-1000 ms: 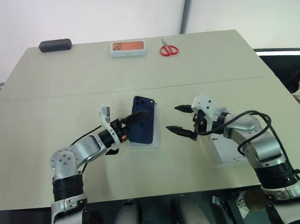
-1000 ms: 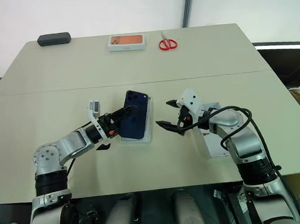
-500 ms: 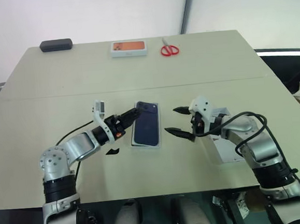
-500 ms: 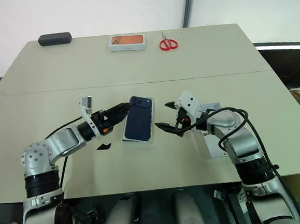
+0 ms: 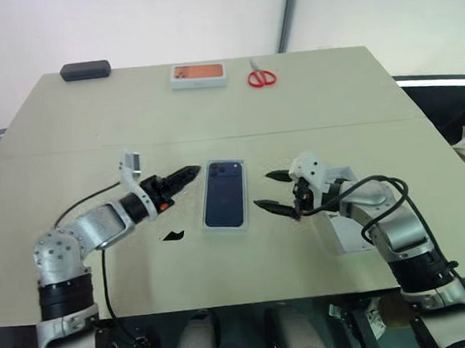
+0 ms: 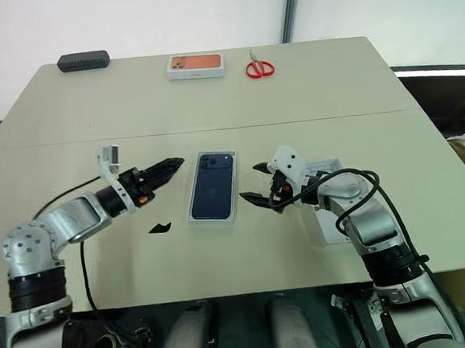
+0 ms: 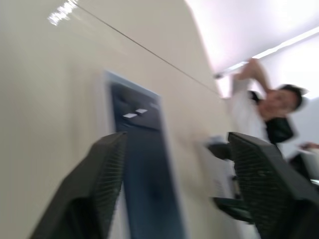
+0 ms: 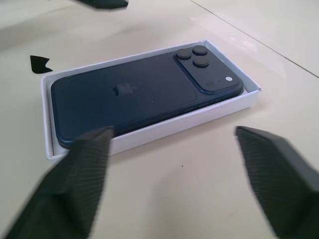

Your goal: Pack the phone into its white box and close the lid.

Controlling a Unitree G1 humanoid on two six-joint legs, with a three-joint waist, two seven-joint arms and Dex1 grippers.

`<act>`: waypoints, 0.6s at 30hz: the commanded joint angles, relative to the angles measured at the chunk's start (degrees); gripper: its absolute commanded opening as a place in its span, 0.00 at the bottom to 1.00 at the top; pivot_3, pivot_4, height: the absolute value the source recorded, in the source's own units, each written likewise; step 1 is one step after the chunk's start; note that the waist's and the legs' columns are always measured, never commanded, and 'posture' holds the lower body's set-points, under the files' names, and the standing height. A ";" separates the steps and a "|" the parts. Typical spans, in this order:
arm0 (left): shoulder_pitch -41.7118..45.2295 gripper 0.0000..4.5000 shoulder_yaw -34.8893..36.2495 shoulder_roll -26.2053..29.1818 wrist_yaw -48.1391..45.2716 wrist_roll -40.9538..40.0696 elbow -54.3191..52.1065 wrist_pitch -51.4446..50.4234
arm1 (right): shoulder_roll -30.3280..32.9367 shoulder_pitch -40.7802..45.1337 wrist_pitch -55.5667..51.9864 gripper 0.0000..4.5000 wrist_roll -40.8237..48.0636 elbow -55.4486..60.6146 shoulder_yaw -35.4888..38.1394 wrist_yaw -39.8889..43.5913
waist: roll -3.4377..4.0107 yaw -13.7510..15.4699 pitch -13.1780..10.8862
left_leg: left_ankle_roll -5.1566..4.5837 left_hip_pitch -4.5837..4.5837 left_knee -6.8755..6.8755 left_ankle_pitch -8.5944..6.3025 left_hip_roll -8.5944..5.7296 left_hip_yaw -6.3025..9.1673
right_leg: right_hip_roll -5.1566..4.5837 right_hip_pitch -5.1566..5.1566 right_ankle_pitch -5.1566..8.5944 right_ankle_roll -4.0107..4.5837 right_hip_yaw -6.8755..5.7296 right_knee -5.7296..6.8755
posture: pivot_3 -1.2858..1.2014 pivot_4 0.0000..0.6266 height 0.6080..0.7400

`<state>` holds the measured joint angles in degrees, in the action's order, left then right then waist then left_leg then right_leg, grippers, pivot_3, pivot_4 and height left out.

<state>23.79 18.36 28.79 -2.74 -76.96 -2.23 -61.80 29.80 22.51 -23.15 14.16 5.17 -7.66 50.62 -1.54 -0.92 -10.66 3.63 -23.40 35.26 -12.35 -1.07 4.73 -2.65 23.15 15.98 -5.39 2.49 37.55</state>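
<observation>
The dark navy-blue glossy phone (image 5: pixel 223 193) lies camera-side up inside the shallow white cardboard box (image 8: pixel 149 130), flat on the pale beige counter (image 5: pixel 211 111) near its middle. Its camera cluster sits at the far end, toward twelve o'clock.

The left gripper (image 5: pixel 186 175) hangs at about nine o'clock from the box, just beside its far left corner but apart from it. Its jaws look nearly together in the head views, while the left wrist view shows the two black fingers (image 7: pixel 94 189) standing apart with nothing between them.

The right gripper (image 5: pixel 271 190) sits at three o'clock from the box, close to its right edge and not touching it. Its jaws are spread wide and empty, both fingers (image 8: pixel 70 189) on the near side of the box's long wall in the right wrist view.

The deeper white cardboard lid (image 5: pixel 351 233) rests open side up at about four o'clock from the box, partly under the right forearm, which covers its right part.

A small black scrap (image 5: pixel 172 235) lies on the counter at seven o'clock from the box. Along the far edge stand a black oblong case (image 5: pixel 85 70) at eleven o'clock, a white box with an orange top (image 5: pixel 199 74) at twelve, and red-handled scissors (image 5: pixel 261 76) just right of it. The way between lid and box is bare counter apart from the right gripper itself.
</observation>
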 commanded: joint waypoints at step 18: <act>-0.26 0.00 -19.91 -1.74 -19.03 31.67 -2.37 7.47 | -2.92 3.13 8.98 0.01 -14.18 -5.82 -7.61 -6.50 | 0.01 0.03 0.00 | 0.00 -0.01 -0.01 0.00 0.01 0.01 | -0.03 0.00 0.00 0.00 0.00 -0.02 | 0.52 0.24 1.00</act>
<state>22.94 -0.47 27.78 -20.34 -46.00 -2.72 -54.30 27.14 24.21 -15.55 0.32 -1.41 -15.40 44.47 -1.54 -0.90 -10.66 3.63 -23.41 35.26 -12.35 -1.07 4.72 -2.69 23.15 15.97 -5.39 2.49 37.53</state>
